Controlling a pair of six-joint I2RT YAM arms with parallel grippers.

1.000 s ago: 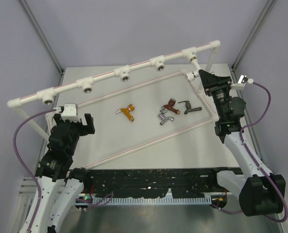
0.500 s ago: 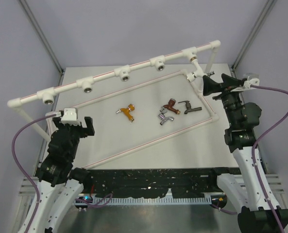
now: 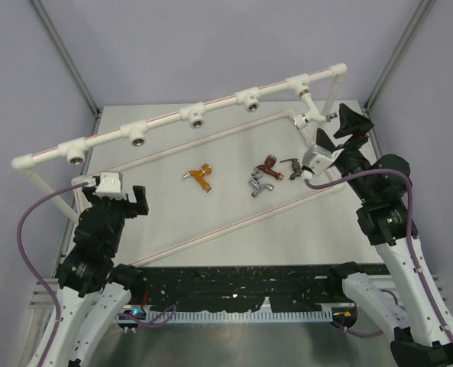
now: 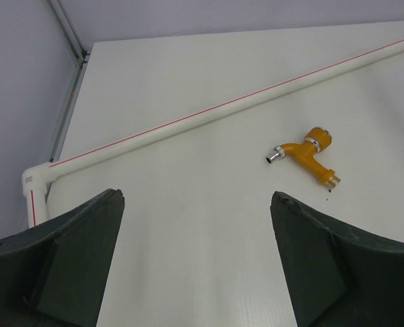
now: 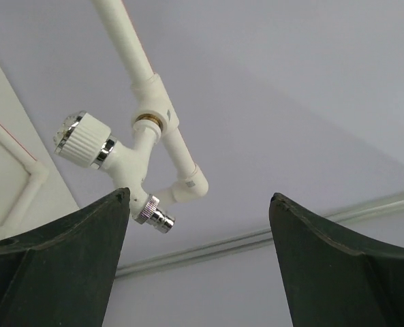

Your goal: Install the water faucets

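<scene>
Since a second ago the right arm has pulled back from the white faucet (image 3: 312,117) and turned at the wrist, so the right gripper (image 3: 354,122) now hangs just to the right of it, not touching. The left arm has barely shifted. In the right wrist view the right gripper (image 5: 198,195) stands wide apart, its matte black fingers empty on either side of the white faucet (image 5: 130,160).

That faucet sits in the rightmost tee of the white pipe frame (image 3: 165,121), with a brass-coloured ring showing at the joint. It has a smooth white plastic body, a round ribbed knob with a chrome rim, and a short chrome nozzle.

The frame's pipes are round and matte white with a thin red stripe along them. Four more tee sockets (image 3: 138,138) on the top rail show metal-ringed holes facing forward.

On the pale table (image 3: 226,153) inside the frame lie the orange-gold faucet (image 3: 202,176), apart on the left, and a close cluster of the copper-brown faucet (image 3: 270,166), the shiny chrome faucet (image 3: 260,186) and the dark bronze-grey faucet (image 3: 292,164), the last partly hidden by the right wrist.

The left gripper (image 3: 138,197) hovers near the table's left edge. In its own view the left gripper (image 4: 197,197) is wide apart and empty, with the orange-gold faucet (image 4: 307,153) lying on its side ahead, chrome-tipped, with a brass-coloured end.
</scene>
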